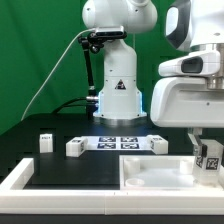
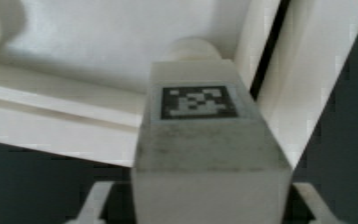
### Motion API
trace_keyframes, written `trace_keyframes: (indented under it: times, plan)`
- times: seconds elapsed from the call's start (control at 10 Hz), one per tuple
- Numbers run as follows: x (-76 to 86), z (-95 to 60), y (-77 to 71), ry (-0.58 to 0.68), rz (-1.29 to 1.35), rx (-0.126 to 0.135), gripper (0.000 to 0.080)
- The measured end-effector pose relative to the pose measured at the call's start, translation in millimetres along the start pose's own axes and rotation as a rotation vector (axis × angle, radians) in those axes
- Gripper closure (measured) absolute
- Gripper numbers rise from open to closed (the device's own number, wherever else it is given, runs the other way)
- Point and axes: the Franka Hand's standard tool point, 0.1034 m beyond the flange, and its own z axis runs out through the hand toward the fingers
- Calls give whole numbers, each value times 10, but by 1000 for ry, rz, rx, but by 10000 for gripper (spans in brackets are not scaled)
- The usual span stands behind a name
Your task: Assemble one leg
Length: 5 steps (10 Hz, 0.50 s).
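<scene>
The leg (image 1: 212, 158) stands upright with its long axis near vertical and its tagged face toward the exterior camera. It is above the near corner of the rimmed panel (image 1: 150, 178), at the exterior view's right. The gripper (image 1: 205, 147) points down from the arm's wrist, with its jaws narrow and clamped on the leg's sides. The wrist view looks along the leg's tagged face (image 2: 197, 103) to the panel below. Only the exterior view shows the three other legs (image 1: 75, 147) and the marker board (image 1: 120, 142).
</scene>
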Motion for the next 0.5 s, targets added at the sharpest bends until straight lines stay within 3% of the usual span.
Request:
trace_keyframes:
  times: [0.3,0.5]
  plan:
    - [-14,32,34,-4,345,-1,509]
    - [-7,42,94,-4,643,14,509]
